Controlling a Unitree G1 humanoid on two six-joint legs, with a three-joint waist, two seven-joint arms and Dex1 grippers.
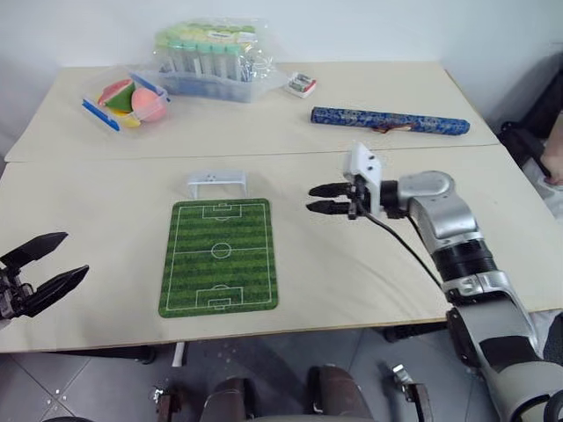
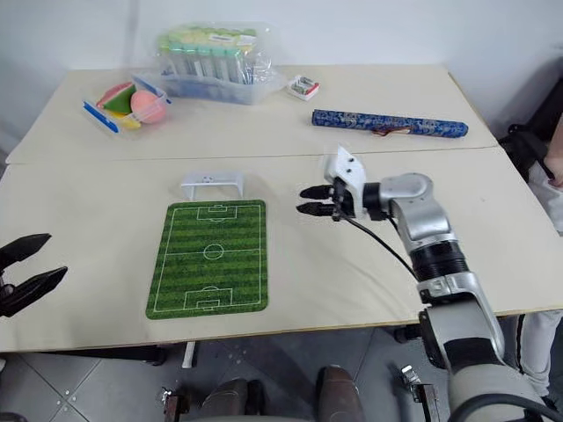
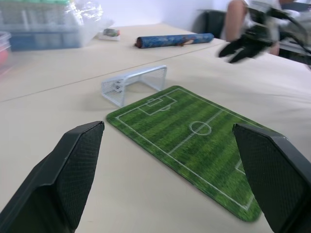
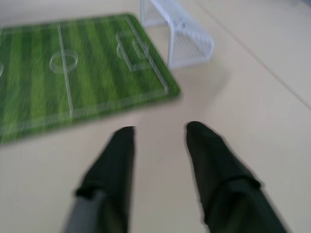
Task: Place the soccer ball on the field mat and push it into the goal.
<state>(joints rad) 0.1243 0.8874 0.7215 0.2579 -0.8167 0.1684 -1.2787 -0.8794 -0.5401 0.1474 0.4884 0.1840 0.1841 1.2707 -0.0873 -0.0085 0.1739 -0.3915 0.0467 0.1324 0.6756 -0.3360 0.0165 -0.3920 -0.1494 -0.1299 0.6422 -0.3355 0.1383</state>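
The mat (image 1: 220, 257) lies flat on the table (image 1: 106, 220), with the goal (image 1: 215, 183) just beyond its far edge. No ball can be made out on the mat or table. The right gripper (image 1: 318, 199) hovers right of the mat's far corner, pointing left, fingers slightly apart and empty. The left gripper (image 1: 42, 266) sits at the near left, jaws wide open, empty.
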